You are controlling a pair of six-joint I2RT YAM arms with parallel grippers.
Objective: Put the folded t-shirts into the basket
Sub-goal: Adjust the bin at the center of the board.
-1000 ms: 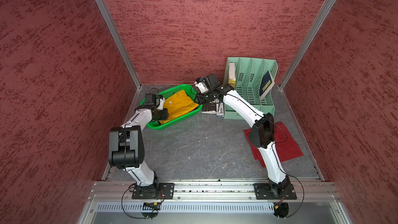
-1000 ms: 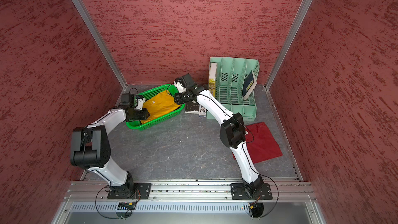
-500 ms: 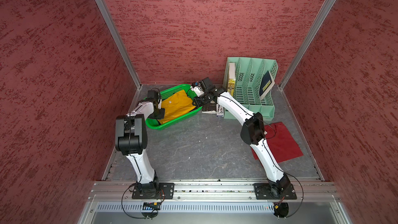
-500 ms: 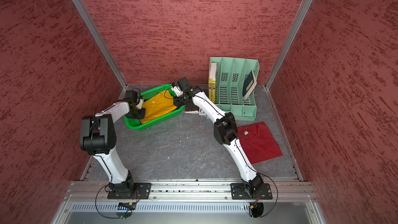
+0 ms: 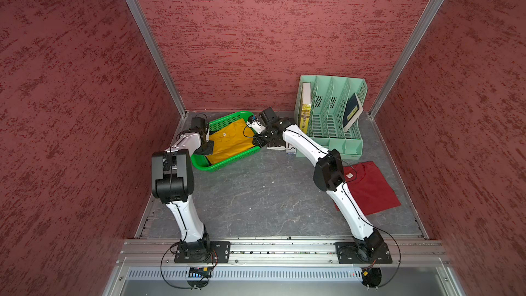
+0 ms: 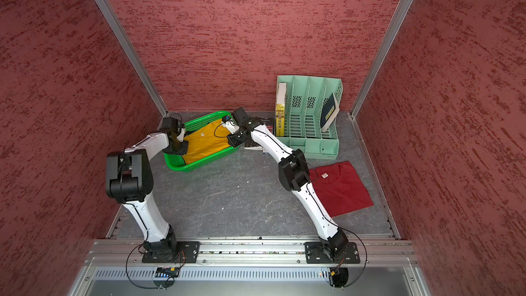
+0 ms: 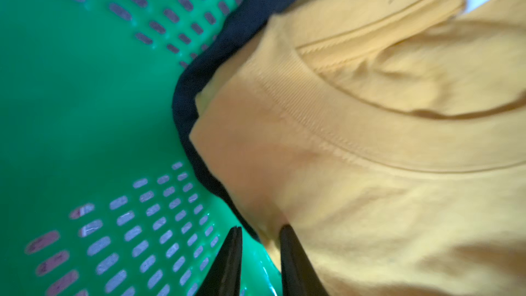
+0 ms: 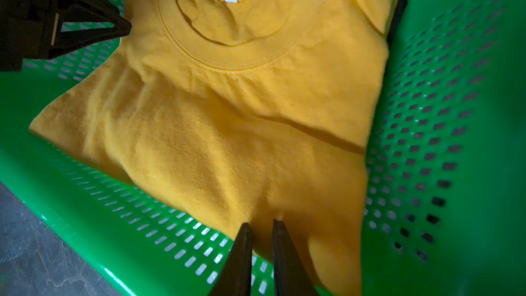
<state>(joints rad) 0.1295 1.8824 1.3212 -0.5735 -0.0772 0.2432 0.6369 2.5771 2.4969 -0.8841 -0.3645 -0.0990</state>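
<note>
The green basket (image 5: 225,166) (image 6: 199,165) stands at the back left. A yellow t-shirt (image 5: 230,140) (image 6: 206,143) (image 8: 227,123) lies folded in it, on top of a black t-shirt (image 7: 199,81) of which only the edge shows. My left gripper (image 5: 206,149) (image 7: 260,229) is inside the basket's left end, open by a narrow gap, one finger on the yellow cloth. At the basket's right end, my right gripper (image 5: 257,140) (image 8: 262,223) is closed to a slit on the yellow shirt's edge. A red t-shirt (image 5: 370,189) (image 6: 341,189) lies flat on the table at the right, partly under the right arm.
A mint-green file organiser (image 5: 330,115) with a few books stands at the back right. Booklets (image 5: 277,145) lie flat between it and the basket. Red walls enclose the grey table (image 5: 256,200) on three sides, and a metal rail (image 5: 284,249) runs along the front.
My right jaws have closed down at the yellow shirt's edge. The left arm has drawn its elbow in and its gripper sits deeper in the basket. The shirts have stayed put.
</note>
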